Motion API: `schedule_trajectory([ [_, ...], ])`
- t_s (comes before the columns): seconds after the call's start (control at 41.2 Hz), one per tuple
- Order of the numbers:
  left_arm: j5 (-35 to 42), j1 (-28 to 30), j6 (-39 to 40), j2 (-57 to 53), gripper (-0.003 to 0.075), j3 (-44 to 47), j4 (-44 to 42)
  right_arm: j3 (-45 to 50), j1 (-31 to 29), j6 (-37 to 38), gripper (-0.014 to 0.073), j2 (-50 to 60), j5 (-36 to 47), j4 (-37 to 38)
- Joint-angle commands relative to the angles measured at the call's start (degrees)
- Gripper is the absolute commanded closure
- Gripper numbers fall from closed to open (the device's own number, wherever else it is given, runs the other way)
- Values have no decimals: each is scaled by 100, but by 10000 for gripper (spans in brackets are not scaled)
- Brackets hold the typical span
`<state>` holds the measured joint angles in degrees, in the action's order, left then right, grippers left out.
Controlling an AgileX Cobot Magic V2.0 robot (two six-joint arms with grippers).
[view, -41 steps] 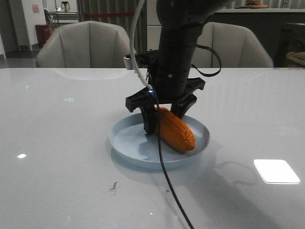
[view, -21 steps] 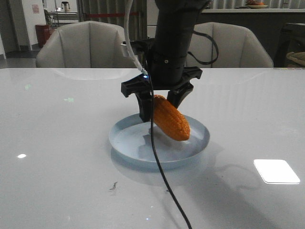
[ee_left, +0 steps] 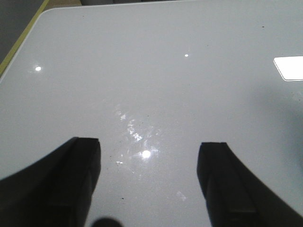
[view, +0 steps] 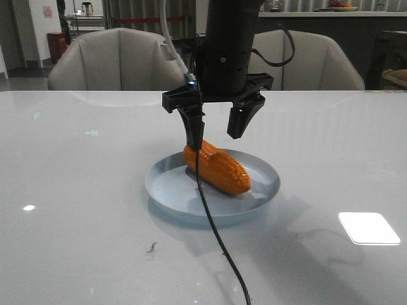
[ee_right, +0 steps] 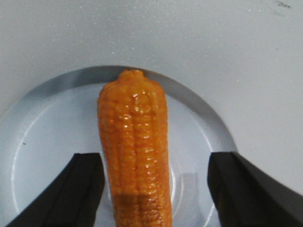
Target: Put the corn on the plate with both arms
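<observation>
orange bumpy corn (view: 217, 169), pale blue plate (view: 166, 186)

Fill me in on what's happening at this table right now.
The right gripper hangs open just above the corn, which lies on its side in the pale blue plate; neither finger grips it. The left gripper is open over bare table, holding nothing. The corn looks placed.

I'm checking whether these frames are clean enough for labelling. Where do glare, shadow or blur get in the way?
Front view: a bright window reflection on the table, soft shadow under the plate. Left wrist view: glare spots on bare tabletop. Right wrist view: the corn is sharp with small highlights; the dark jaws of the right gripper are blurred.
</observation>
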<state>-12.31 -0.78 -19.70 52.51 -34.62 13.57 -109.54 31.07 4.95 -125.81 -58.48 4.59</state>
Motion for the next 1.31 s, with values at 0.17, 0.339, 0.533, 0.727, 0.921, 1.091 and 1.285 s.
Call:
schedule_trajectory([
  [0.17,406,-24,7,-86,226,-173,69,-683,-111,-65,22,983,-243,535],
  [0.339,406,-24,7,-86,226,-173,69,-740,-388,-65,22,1693,-329,535],
  [0.533,406,-24,7,-86,226,-173,69,-740,-910,-65,22,2612,-376,524],
  [0.727,406,-24,7,-86,226,-173,69,-407,-1519,-91,22,3500,-440,524],
  [0.921,406,-24,7,-86,226,-173,49,959,-2056,-107,22,4541,213,524],
  [1.091,406,-24,7,-86,226,-173,49,2819,-2368,-107,22,5678,1155,524],
  [1.285,422,-24,7,-86,226,-173,49,4682,-2709,124,22,6872,1627,504],
])
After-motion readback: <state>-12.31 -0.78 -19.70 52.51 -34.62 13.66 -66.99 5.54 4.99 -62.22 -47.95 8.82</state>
